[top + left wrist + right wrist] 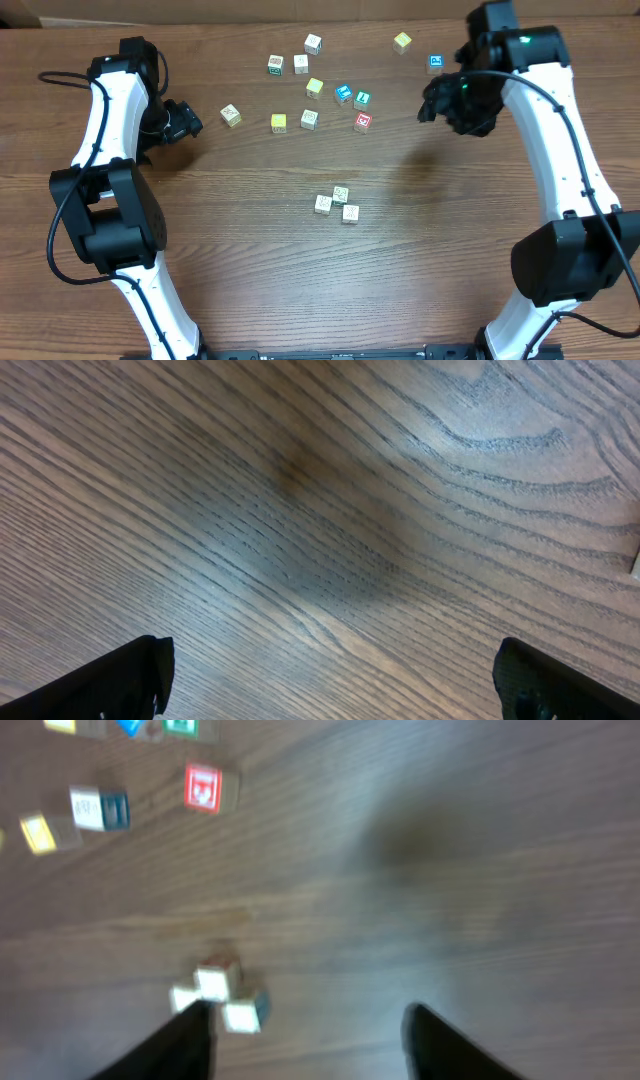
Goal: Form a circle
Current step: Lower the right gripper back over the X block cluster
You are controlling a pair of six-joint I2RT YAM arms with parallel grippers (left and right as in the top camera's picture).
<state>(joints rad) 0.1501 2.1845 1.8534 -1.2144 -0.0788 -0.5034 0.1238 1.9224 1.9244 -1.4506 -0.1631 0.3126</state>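
On table (250,270): brown wood-grain top, dark grain lines plain in the left wrist view. A strip of the room shows past its edge.

Circle (323,204): small tight clump of cream cubes at mid-table. Three can be counted from overhead, and they touch one another. The right wrist view shows the same clump (222,998) just beside the gripper's finger, blurred. One side face looks reddish.

Loose cubes lie across the far half, well apart from the clump: red-printed cube (363,122), blue-faced cubes (343,93) and yellow cubes (279,123). The faces carry printed pictures, too small to read.

Left gripper (330,665): fingers wide apart over bare wood, holding nothing, at the table's left side.

Right gripper (308,1030): fingers apart, nothing between them, above the table. Overhead places it near the far right.
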